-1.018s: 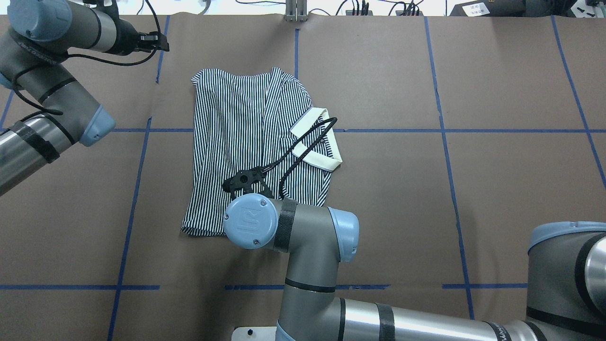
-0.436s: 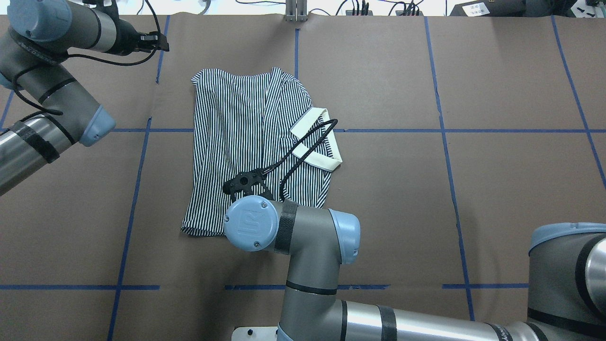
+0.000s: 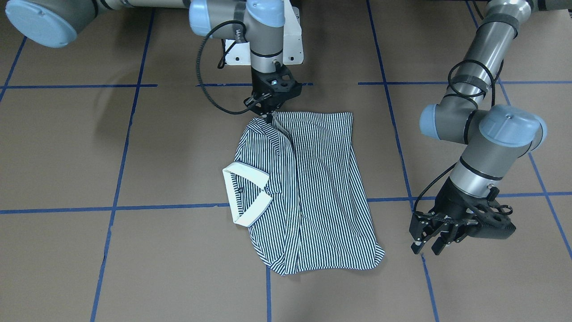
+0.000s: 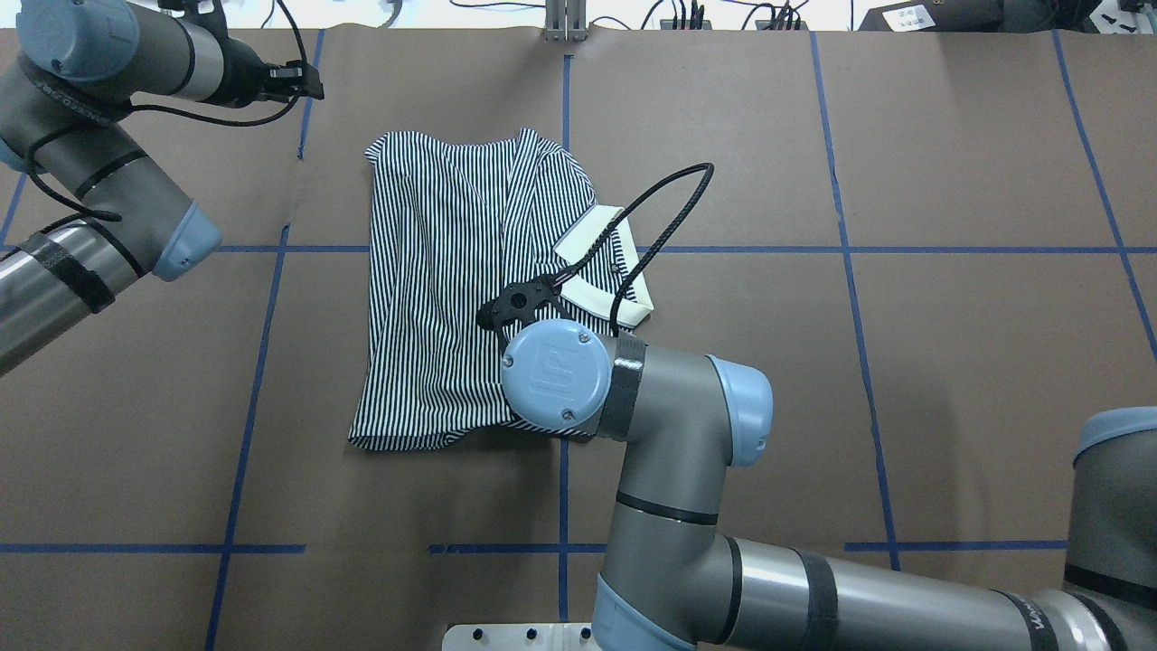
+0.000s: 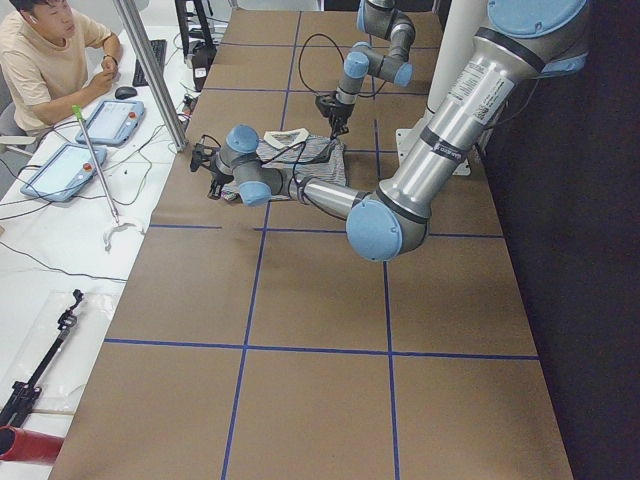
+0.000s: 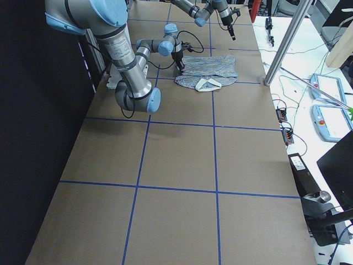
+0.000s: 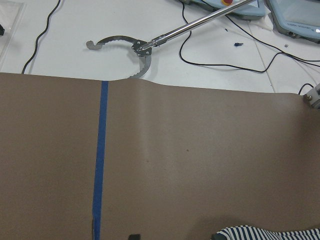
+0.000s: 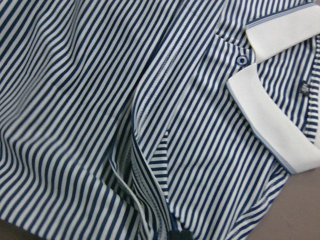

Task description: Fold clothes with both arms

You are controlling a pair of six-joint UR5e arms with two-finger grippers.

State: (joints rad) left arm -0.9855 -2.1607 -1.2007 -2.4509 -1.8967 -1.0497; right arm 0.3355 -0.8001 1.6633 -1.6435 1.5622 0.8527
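The navy-and-white striped polo shirt lies partly folded on the brown table, its cream collar on the robot's right side. My right gripper points down at the shirt's edge nearest the robot and looks shut on a pinch of that fabric. From overhead its wrist hides the fingers. The right wrist view is filled with striped cloth and collar. My left gripper hovers open and empty beside the shirt's far left corner, apart from it.
Blue tape lines grid the brown table cover. The white pedestal base stands behind the right gripper. A metal post and cables line the far edge. A reacher tool lies beyond it, where a person sits with tablets.
The right wrist has moved to the right and away from the robot over the shirt, and its cable loop has swung out past the collar. The left arm has stayed still.
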